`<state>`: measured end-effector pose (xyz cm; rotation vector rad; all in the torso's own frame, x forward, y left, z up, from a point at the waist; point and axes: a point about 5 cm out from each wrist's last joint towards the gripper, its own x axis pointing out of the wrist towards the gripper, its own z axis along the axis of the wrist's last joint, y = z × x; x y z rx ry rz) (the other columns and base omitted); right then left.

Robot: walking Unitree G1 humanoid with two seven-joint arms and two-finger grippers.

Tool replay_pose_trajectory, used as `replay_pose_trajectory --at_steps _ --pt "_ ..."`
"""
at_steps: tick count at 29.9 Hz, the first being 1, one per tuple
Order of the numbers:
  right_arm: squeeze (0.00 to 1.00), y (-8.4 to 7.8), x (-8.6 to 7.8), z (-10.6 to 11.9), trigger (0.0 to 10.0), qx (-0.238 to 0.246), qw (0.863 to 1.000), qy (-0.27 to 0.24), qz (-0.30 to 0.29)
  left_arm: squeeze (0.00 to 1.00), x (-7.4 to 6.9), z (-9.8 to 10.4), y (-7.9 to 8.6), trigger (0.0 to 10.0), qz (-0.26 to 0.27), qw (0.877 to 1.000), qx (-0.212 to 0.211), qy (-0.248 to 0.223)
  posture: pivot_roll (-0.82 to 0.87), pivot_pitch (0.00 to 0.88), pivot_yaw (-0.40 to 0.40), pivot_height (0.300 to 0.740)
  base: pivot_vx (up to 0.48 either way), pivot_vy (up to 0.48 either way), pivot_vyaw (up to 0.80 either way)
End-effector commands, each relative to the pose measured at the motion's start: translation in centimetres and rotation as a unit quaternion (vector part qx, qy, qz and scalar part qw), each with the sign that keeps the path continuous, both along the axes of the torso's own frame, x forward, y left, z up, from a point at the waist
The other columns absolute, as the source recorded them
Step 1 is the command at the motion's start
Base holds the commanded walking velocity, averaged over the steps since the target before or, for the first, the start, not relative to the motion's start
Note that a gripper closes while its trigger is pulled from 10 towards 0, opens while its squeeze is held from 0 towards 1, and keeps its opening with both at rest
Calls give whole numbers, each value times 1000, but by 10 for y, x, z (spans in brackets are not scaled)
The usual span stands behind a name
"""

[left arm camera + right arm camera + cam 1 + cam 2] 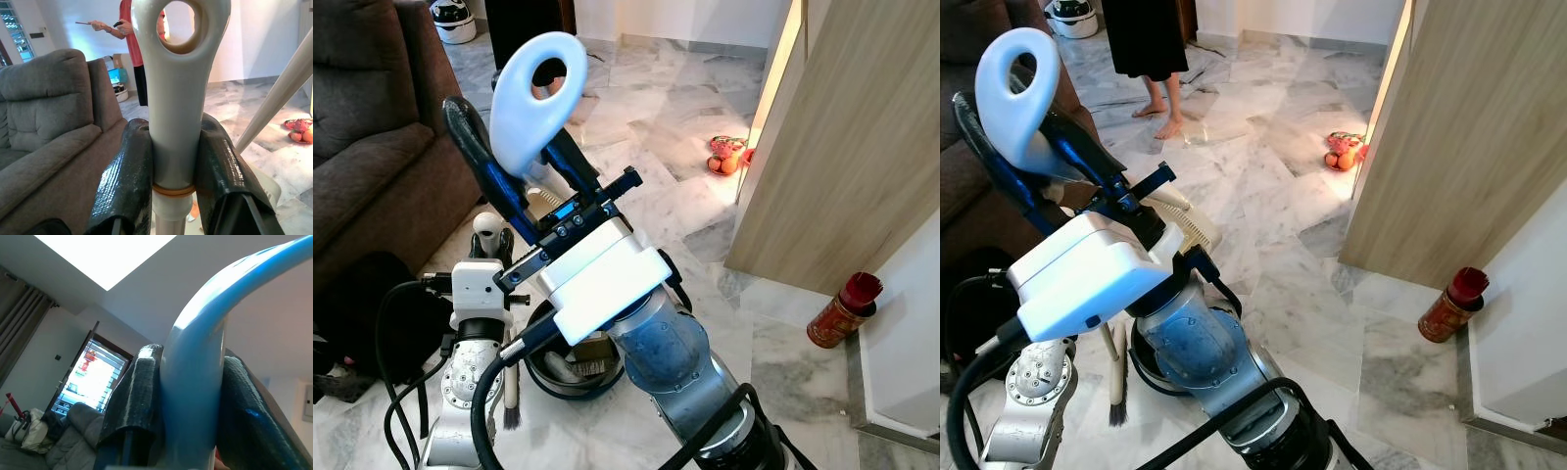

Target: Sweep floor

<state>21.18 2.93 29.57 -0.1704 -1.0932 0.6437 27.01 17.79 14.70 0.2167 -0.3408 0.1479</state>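
My right gripper [514, 132] is raised in front of the camera, shut on the pale blue loop handle [540, 88] of a long-handled dustpan; the right wrist view shows both fingers [134, 396] clamped on that handle. The dark bucket [570, 370] rests on the marble floor below my right arm. Low at the left, my left gripper [490, 235] is shut on the grey broom handle [176, 98] with a hanging hole. The broom's dark bristles [512, 418] touch the floor beside the bucket.
A brown sofa [372, 147] stands at the left. A wooden panel [842, 147] rises on the right, with a red canister [842, 308] at its base. Fruit [726, 157] lies on the floor ahead. A person stands barefoot [1160, 113] further back. Black cables [396, 362] hang by my left arm.
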Motion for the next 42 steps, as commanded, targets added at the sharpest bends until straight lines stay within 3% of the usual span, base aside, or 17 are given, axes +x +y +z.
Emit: replay_pose_trajectory --at_steps 1,26,34,42 --pt "0 0 -19 19 10000 18 997 -71 24 0 -1 11 0 10000 -4 1000 12 -29 126 139 28 740 0 0 0" --pt "0 1 -10 9 10000 -7 999 -44 19 0 -1 10 0 10000 -3 1000 11 -28 124 136 25 740 0 0 0" --pt "0 -11 17 -3 10000 -20 998 -11 -57 0 -1 10 -1 10000 -4 1000 11 -28 124 131 24 740 0 0 0" --pt "0 -50 57 -17 10000 -22 985 30 -171 0 0 12 -3 10000 -9 999 9 -30 123 128 25 740 0 0 0"
